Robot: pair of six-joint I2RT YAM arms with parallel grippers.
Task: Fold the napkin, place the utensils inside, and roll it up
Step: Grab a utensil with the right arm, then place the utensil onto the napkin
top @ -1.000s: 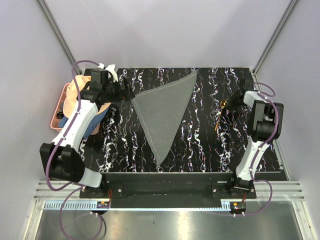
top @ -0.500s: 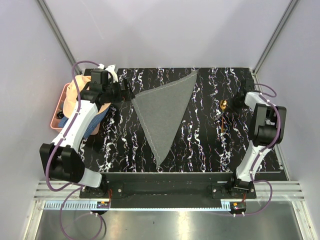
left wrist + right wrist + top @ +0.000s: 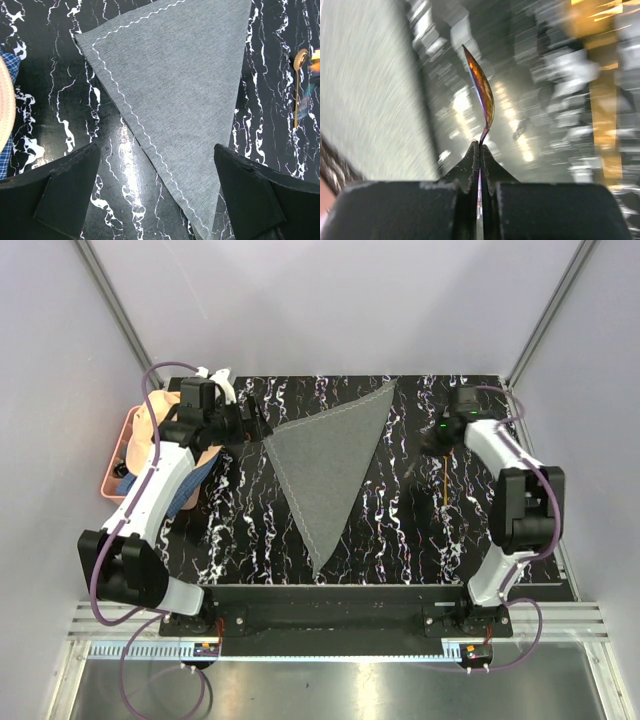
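The grey napkin (image 3: 330, 465) lies folded into a triangle at the table's middle; it fills the left wrist view (image 3: 180, 85). My left gripper (image 3: 255, 427) is open and empty, hovering over the napkin's left corner (image 3: 155, 167). My right gripper (image 3: 432, 438) is shut on the thin handle of a slim dark utensil (image 3: 482, 100), whose iridescent bowl points away, edge-on, above the table just right of the napkin. The gold spoon (image 3: 298, 85) lies flat on the table right of the napkin; only its handle (image 3: 443, 485) shows from the top.
A pink tray (image 3: 112, 455) at the table's left edge holds a peach hat (image 3: 158, 418) and a blue checked cloth (image 3: 190, 485). The black marbled table (image 3: 260, 530) ends close behind the right arm at the right edge.
My right gripper has swung from the table's right edge toward the napkin, carrying the slim utensil clear of the table. The left arm and the napkin have not moved.
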